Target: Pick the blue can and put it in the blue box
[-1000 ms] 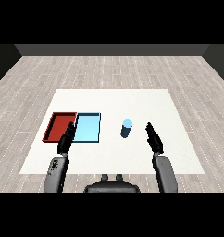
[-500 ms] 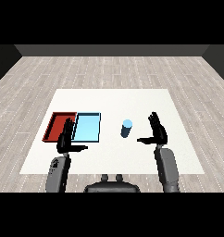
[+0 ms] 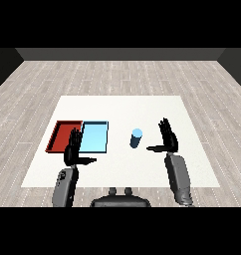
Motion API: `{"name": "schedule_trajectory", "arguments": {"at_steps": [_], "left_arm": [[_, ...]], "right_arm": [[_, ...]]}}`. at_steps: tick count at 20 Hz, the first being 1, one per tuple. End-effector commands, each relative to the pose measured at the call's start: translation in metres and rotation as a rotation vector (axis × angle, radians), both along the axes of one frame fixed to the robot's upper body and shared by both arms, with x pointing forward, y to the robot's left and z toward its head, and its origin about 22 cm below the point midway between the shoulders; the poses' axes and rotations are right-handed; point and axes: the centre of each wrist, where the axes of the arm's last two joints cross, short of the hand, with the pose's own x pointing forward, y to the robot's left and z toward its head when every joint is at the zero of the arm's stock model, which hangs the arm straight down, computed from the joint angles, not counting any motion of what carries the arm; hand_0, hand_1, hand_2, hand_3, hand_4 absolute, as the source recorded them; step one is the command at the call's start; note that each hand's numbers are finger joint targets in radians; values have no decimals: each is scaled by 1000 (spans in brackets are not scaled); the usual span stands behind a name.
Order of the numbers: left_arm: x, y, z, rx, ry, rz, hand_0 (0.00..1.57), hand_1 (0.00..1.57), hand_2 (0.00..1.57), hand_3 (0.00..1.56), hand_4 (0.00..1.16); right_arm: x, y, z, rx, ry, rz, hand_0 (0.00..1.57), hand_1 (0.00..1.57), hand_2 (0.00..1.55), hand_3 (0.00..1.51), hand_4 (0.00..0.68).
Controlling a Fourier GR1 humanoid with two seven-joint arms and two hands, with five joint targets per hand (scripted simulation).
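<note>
Nearest me, my left hand [image 3: 73,148] hangs over the near edge of the two trays, fingers straight and thumb out toward the can side, holding nothing. My right hand [image 3: 167,138] has changed most over the last second: it was lower and closed in beside the can, and now it has lifted and spread, fingers straight up, thumb stretched out toward the blue can [image 3: 136,138], with a clear gap between thumb tip and can. I read that as the hand shaping itself for a side grasp, so the pick has not yet begun. The can itself has not moved; it stands upright on the white table [image 3: 192,164], between my right hand and the light blue tray [image 3: 94,137], near the tray but apart from it. The red tray [image 3: 62,135] lies touching the light blue tray on the side away from the can, and neither holds anything I can see. Nothing stands between can and light blue tray, though my left hand sits low over the tray's near rim and could crowd the drop if it remains there. Beyond the trays the table runs bare to the grey plank floor [image 3: 122,79].
</note>
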Motion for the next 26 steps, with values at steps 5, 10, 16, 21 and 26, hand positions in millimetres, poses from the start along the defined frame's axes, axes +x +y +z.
{"name": "schedule_trajectory", "arguments": {"at_steps": [5, 10, 16, 21, 26], "left_arm": [[-10, 10, 20, -11, 5, 9, 0, 0, 0, 0, 0], [-22, 7, 15, -17, -24, 8, 0, 0, 0, 0, 0], [-9, -15, 4, -14, -12, 12, 0, 0, 0, 0, 0], [2, 11, 9, -18, -18, 28, 0, 0, 0, 0, 0], [-6, 18, 21, -45, -25, -3, 0, 0, 0, 0, 0]], "right_arm": [[-3, -10, -25, -15, 34, -4, 0, 0, 0, 0, 0], [4, -3, -25, 57, 75, 12, 0, 0, 0, 0, 0], [31, -5, -26, 95, 133, 4, 0, 0, 0, 0, 0], [30, 35, -24, 83, 165, 10, 0, 0, 0, 0, 0], [25, 35, -63, 78, 204, -8, 0, 0, 0, 0, 0]]}}
